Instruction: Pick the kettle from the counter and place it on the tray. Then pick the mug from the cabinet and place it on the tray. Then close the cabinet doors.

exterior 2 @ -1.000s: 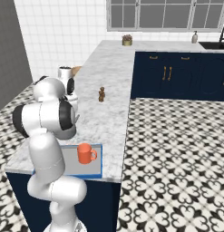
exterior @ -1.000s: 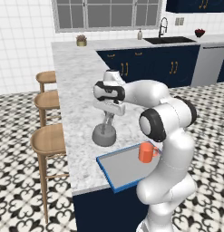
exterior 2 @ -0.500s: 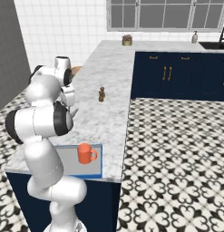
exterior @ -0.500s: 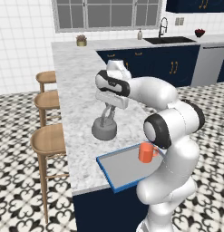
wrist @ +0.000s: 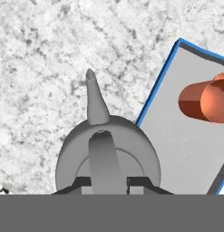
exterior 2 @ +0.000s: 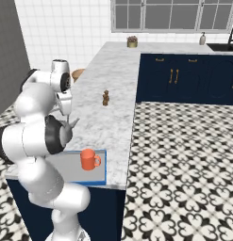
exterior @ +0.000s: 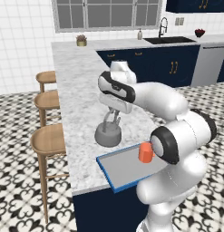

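My claw (wrist: 104, 181) is dark and matt, pinched on a kettle (exterior: 108, 134) of dull grey metal, smooth and faintly sheened. The counter (exterior: 77, 86) under it looks like polished marble, white veined with grey. At the near corner the tray (exterior: 127, 168) is flat matt grey with a bright blue, plastic-looking rim, and the orange mug (exterior: 146, 152) on it is smooth, softly glossy.

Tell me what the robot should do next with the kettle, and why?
Probably carry it over the tray and lower it there. The pincer is shut on the kettle handle, but the kettle hangs above the counter beside the tray, where the mug already stands.
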